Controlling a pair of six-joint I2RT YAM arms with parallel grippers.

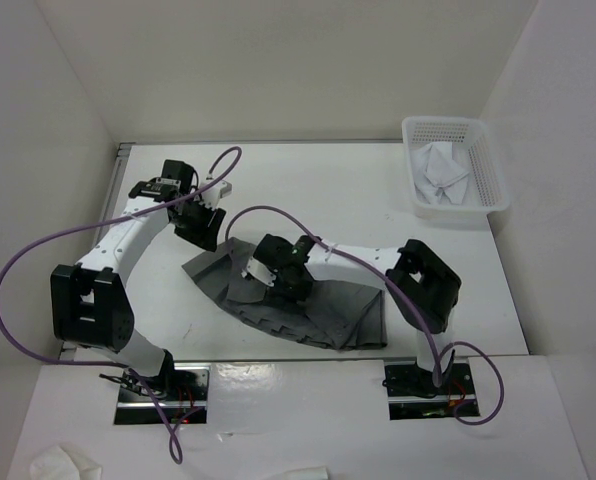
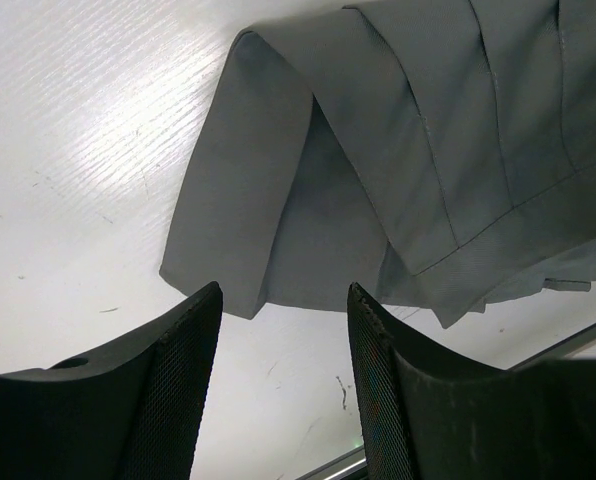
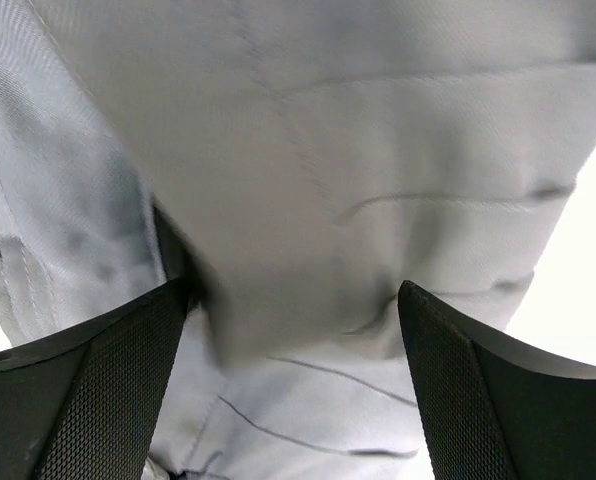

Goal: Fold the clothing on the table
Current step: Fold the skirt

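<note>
Clothing position: The clothing (image 1: 323, 305) is lying spread on the table (image 1: 328, 190), directly beneath the right gripper (image 3: 293, 288) and just ahead of the left gripper (image 2: 284, 290).
Left gripper state: The jaws are standing partly open and are holding nothing. A doubled corner of fabric is lying just beyond the fingertips, apart from them.
Right gripper state: The jaws are standing wide open over pleated fabric. No pinch is showing, and contact with the cloth cannot be confirmed.
Handling judgement: The fabric is looking soft, light and limp. It is likely to sag and let its pleats slide once lifted. It is not fragile.
Grip point judgement: The doubled corner ahead of the left fingertips is offering the best hold, provided all layers are pinched together.
Left wrist view only: This view is showing the turned-under edge and hem stitching at that corner.
Top view only: This view is showing the full outline and both arms. The right wrist view is showing only close pleats.
</note>
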